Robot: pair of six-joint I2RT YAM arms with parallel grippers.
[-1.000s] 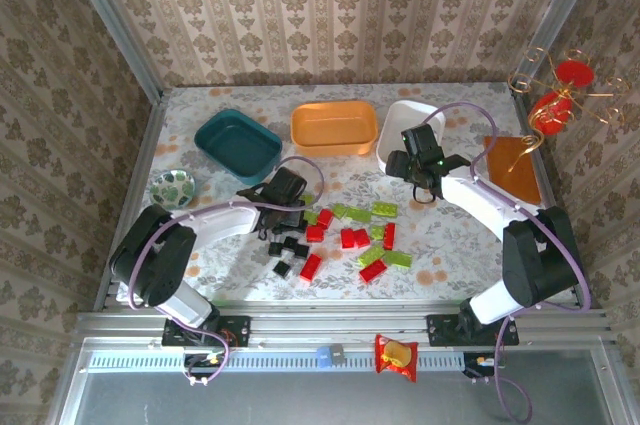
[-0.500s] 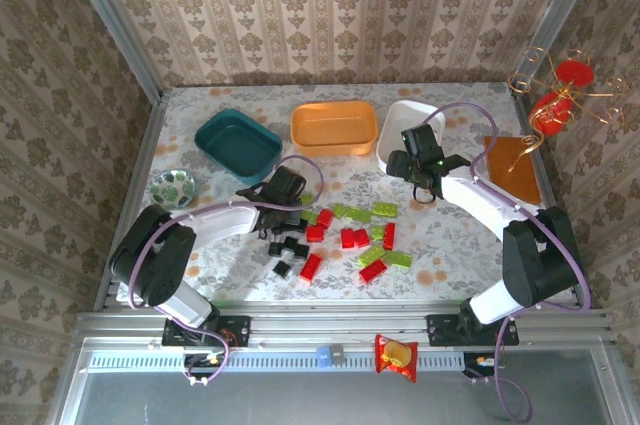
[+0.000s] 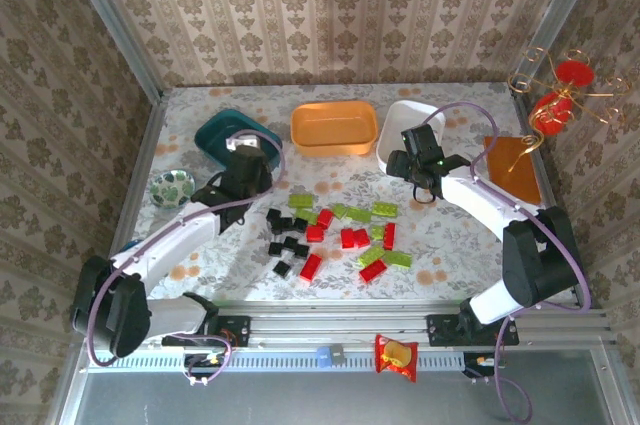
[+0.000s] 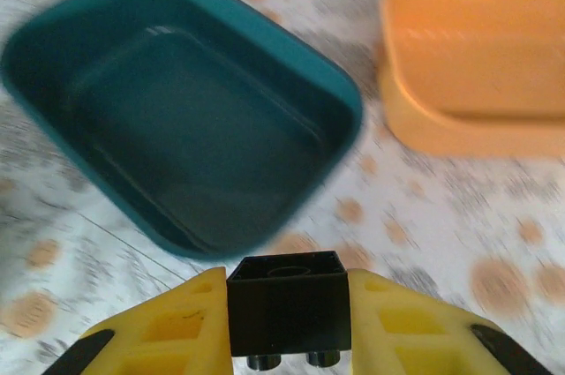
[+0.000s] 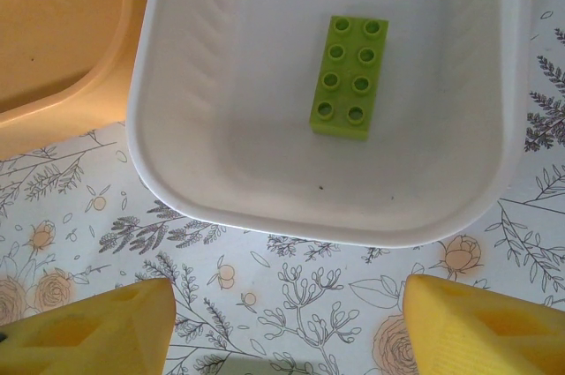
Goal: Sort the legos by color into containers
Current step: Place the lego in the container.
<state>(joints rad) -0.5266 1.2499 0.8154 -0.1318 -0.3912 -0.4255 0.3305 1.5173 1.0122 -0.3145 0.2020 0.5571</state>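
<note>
Far-left corner of tabletop (image 3: 420, 245), item 1: left fingers (image 4: 168, 331), closed on one black brick (image 4: 287, 304), gripped by its two sides and held just short of the near rim of the teal tray (image 4: 331, 97). No brick seen in that tray.

Item 2: right fingers (image 5: 88, 335), spread wide, holding nothing, hovering just short of the near rim of the white tray (image 5: 265, 172) at the far edge, right of centre. One green brick (image 5: 349, 78) lies flat in that tray, studs up.

Item 3: orange tray (image 3: 334, 128), far edge, between the teal and the white. No brick seen in it.

Item 4: loose bricks, middle of tabletop toward the near edge, lying close together: black (image 3: 290, 243) at the left, red (image 3: 352, 238) in the middle, green (image 3: 385, 209) to the right and far side. Most of the sorting is not yet done.

Step in hand, as judged: delivery of the black brick to the teal tray, so black goes to teal, green to white and, by elimination, red to orange.

Next move calls for: carrying the left fingers a little farther so the brick hangs over the tray's hollow rather than its rim, then parting them. The right arm looks free to go to the pile for another green.
</note>
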